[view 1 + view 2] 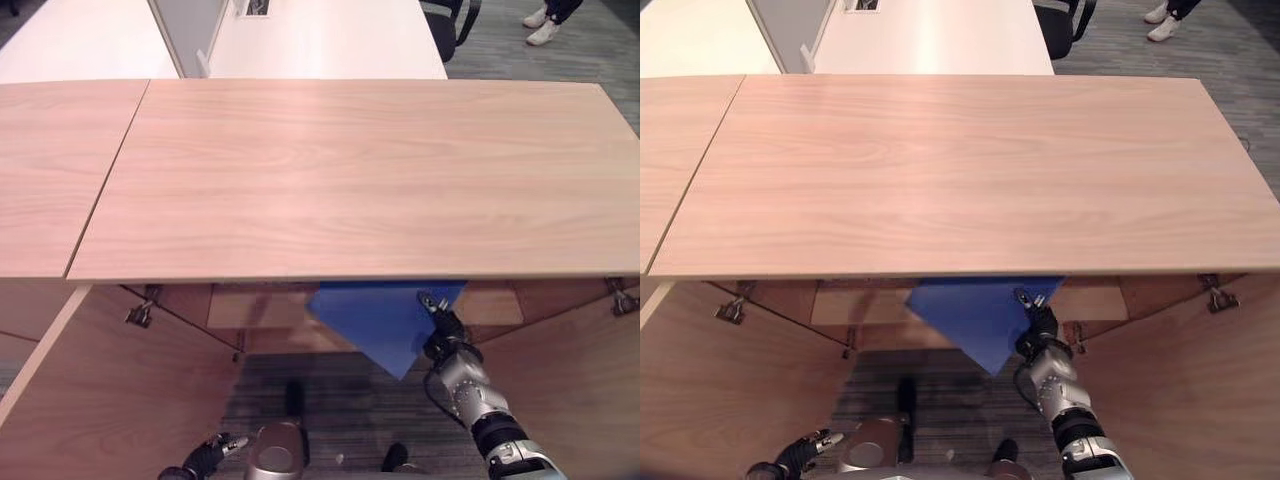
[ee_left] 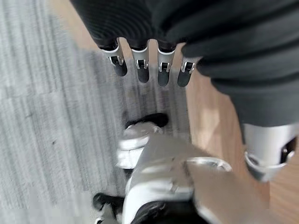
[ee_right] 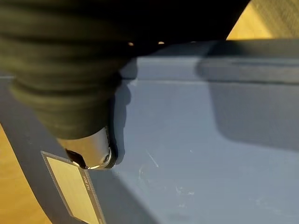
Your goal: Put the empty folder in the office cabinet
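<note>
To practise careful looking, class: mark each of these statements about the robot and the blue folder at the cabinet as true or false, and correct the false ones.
1. The blue folder lies on the cabinet top. False: it sits below the top's front edge, partly in the cabinet opening.
2. The right hand is at the folder. True.
3. The left hand holds the folder. False: it hangs low over the grey carpet, fingers straight, holding nothing.
4. The cabinet doors stand open. True.
5. The folder is red. False: it is blue.
</note>
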